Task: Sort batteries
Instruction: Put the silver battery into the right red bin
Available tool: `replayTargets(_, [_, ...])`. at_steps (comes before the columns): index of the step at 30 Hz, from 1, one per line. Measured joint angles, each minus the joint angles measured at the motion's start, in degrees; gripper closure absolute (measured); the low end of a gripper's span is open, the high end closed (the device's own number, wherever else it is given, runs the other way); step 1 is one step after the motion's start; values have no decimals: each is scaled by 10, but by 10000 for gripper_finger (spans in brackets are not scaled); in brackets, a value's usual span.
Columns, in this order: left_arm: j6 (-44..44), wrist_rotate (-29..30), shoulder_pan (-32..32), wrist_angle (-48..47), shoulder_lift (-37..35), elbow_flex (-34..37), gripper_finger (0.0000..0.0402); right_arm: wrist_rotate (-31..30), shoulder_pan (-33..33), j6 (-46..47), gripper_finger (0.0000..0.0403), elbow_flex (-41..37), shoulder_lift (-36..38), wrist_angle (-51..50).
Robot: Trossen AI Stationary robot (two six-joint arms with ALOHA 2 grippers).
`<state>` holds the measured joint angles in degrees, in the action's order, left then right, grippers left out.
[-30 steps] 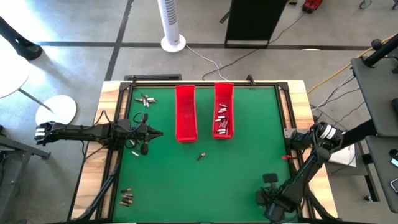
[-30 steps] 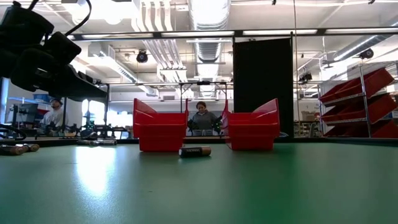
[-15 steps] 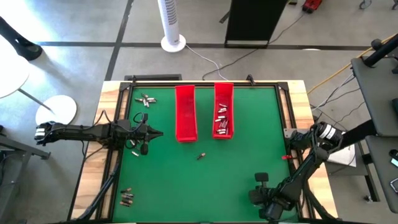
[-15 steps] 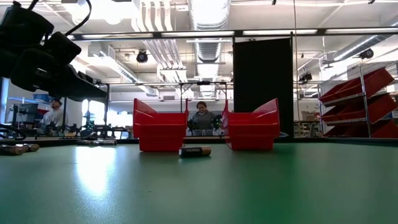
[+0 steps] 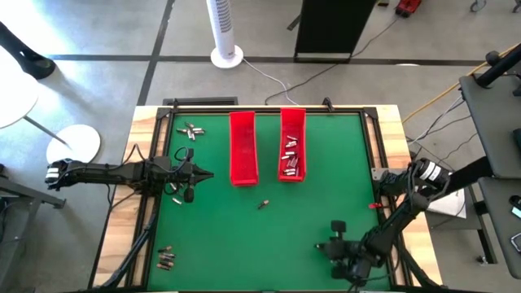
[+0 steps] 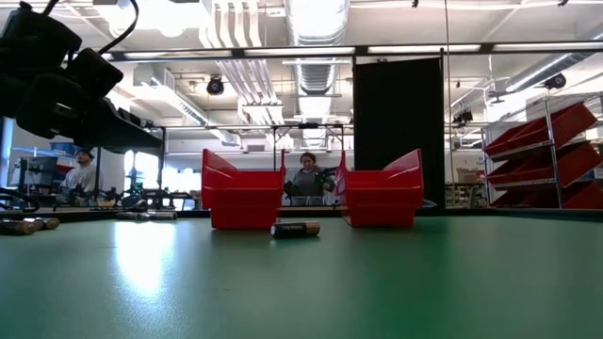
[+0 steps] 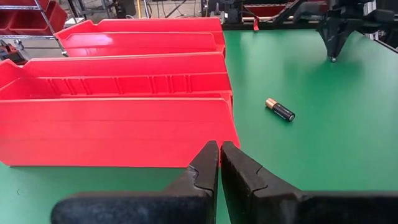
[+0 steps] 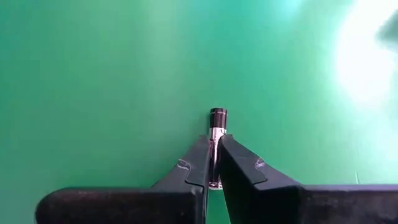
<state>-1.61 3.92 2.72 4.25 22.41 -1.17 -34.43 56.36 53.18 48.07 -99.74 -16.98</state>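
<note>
Batteries lie in several spots on the green table (image 5: 309, 236). One dark cell with a copper end (image 5: 263, 204) lies alone on the mat in front of the two red trays; the low view shows it (image 6: 295, 229) lying on its side between and just ahead of them, and the left wrist view shows it (image 7: 280, 109) well apart from the near tray's wall. Only the high view looks into the trays: the right-hand tray (image 5: 293, 122) holds a cluster of silvery cells (image 5: 290, 158), too small to count, while the left-hand tray (image 5: 242, 148) looks bare inside. That view also shows a small group of cells (image 5: 190, 130) near the table's far left corner and another (image 5: 166, 259) near its front left edge.

The right wrist view shows a cell (image 8: 217, 134), silvery with a dark cap, lying on the green mat just beyond the closed fingers of the right gripper (image 8: 212, 163). From above, that gripper (image 5: 345, 264) sits near the table's front right.

The left gripper (image 7: 219, 163) has its fingers pressed together with nothing between them, pointing at the near tray; from above it (image 5: 205, 175) waits at the table's left side, beside the left-hand tray.
</note>
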Motion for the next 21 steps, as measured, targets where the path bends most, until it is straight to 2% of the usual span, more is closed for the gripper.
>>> replayTargets(5, [0,0,0,0,0,0,402,-39,0,-2,357,-38,-2,90])
replayTargets(14, [0,0,0,0,0,0,402,-90,-6,24,300,-80,-2,139])
replayTargets(21, [0,0,0,0,0,0,402,-119,-11,25,296,-108,-3,205])
